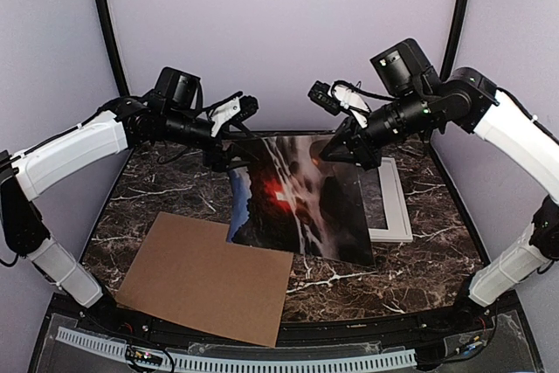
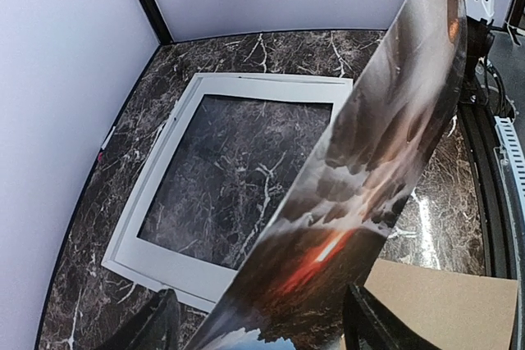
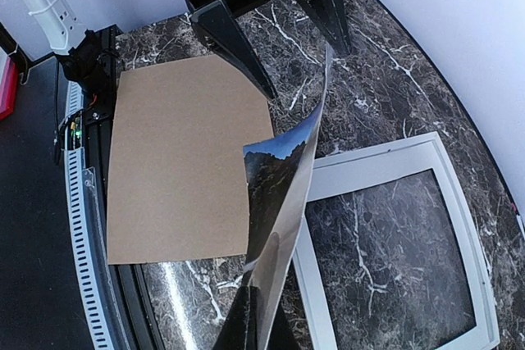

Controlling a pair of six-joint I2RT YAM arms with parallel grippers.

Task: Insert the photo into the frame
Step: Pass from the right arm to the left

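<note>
The photo (image 1: 301, 203) hangs tilted above the middle of the table, its dark landscape and red glow facing the top camera. My right gripper (image 1: 339, 148) is shut on its far right corner, and in the right wrist view the glossy sheet (image 3: 275, 194) curls up out of those closed jaws (image 3: 267, 334). My left gripper (image 1: 234, 153) is open at the photo's far left corner, with the sheet (image 2: 385, 145) running between its fingers (image 2: 156, 325) without touching them. The white frame (image 1: 397, 216) lies flat at the right, partly hidden behind the photo.
A brown cardboard sheet (image 1: 205, 277) lies at the near left of the marble table (image 1: 393, 277), reaching its front edge. Pale walls close in the back and both sides. A ribbed cable track (image 3: 86, 235) runs along the near edge.
</note>
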